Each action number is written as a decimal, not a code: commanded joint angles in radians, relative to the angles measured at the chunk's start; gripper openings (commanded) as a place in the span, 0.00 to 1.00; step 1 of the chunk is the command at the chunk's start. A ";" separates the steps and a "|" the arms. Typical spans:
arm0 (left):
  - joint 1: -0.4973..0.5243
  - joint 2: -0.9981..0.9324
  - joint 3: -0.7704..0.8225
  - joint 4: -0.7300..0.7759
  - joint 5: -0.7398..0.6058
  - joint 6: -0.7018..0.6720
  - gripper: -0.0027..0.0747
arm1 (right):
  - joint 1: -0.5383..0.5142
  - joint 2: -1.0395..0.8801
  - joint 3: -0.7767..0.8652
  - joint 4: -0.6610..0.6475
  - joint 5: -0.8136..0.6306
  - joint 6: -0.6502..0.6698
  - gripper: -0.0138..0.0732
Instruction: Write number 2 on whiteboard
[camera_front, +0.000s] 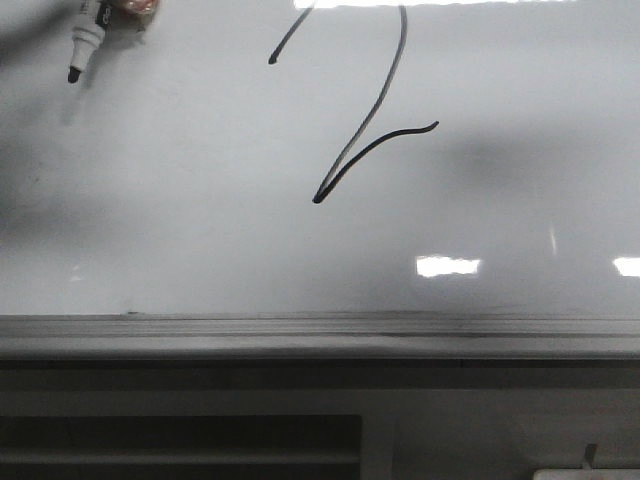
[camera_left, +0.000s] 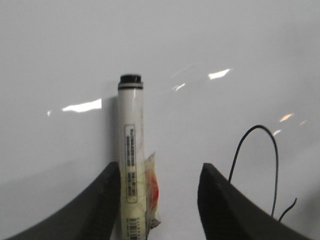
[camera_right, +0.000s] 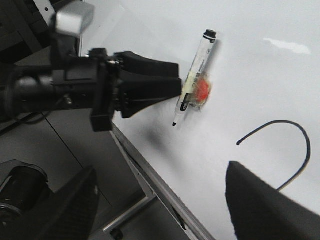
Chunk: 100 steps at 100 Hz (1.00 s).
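The whiteboard (camera_front: 200, 200) fills the front view, and on it the number 2 (camera_front: 405, 131) is a thin black line with a sharp lower point and a short tail. A white marker (camera_front: 88, 35) rests against the board at upper left, tip down, with a red patch (camera_right: 201, 91) beside its barrel. My left gripper (camera_left: 160, 167) is open by the marker (camera_left: 131, 140), which touches neither finger. One finger stands well apart from it. My right gripper (camera_right: 160, 172) is open and holds nothing, hovering off the board's lower edge. Part of the 2 (camera_right: 285, 122) shows beside one of its fingers.
A grey ledge (camera_front: 300, 335) runs along the board's lower edge. Under it is a dark slatted panel (camera_front: 180, 445). A metal bracket (camera_right: 135, 210) sticks out beneath the ledge. The left arm's black body (camera_right: 60, 95) reaches in from the side. Bright light reflections (camera_front: 447, 265) lie on the board.
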 joint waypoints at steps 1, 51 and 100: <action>0.001 -0.063 -0.021 0.018 -0.010 0.038 0.53 | -0.005 -0.016 -0.033 -0.006 -0.044 0.025 0.71; 0.007 -0.343 0.004 0.145 0.018 0.048 0.35 | -0.006 -0.135 -0.012 -0.176 -0.229 0.094 0.08; 0.007 -0.647 0.254 0.136 0.208 0.048 0.01 | -0.006 -0.612 0.445 -0.246 -0.419 0.094 0.08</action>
